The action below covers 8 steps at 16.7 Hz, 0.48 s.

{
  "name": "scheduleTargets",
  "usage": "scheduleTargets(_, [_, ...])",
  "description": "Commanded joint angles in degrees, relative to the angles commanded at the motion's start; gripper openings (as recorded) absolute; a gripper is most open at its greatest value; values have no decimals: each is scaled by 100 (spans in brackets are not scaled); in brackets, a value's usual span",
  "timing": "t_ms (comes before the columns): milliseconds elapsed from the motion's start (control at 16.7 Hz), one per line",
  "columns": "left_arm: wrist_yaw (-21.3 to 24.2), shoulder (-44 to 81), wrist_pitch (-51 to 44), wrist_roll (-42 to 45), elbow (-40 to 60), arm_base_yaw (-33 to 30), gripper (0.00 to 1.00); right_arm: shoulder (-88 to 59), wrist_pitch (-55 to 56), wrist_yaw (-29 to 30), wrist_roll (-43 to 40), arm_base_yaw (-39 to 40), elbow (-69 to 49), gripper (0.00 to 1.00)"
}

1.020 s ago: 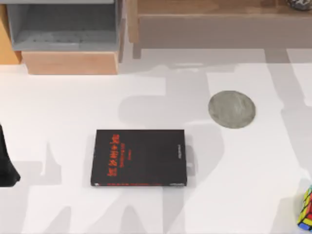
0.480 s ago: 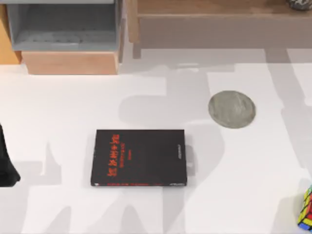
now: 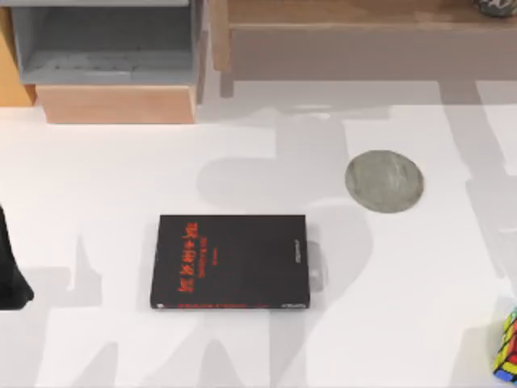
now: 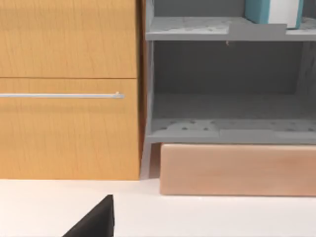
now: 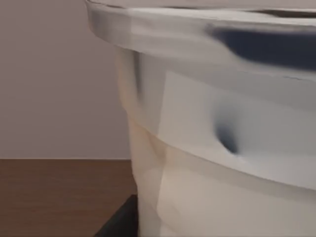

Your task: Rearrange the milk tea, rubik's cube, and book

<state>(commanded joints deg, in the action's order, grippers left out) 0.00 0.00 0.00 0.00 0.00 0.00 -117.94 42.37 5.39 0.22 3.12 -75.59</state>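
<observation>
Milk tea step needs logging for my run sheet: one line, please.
milk tea: close before right wrist camera | rubik's cube: table's right edge | book: on table

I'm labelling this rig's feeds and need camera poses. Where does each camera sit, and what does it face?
Top view: above the table, looking down on the black book, coaster and rubik's cube; left arm at the left edge.
Left wrist view: low, facing the grey shelf unit.
Right wrist view: close against the milk tea.
Shared: top and left wrist views both show the shelf unit.
</observation>
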Motion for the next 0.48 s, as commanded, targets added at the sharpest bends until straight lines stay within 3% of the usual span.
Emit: scheduleTargets(480, [0,0,0,0,0,0,100,403,88,18,11,42,425,0])
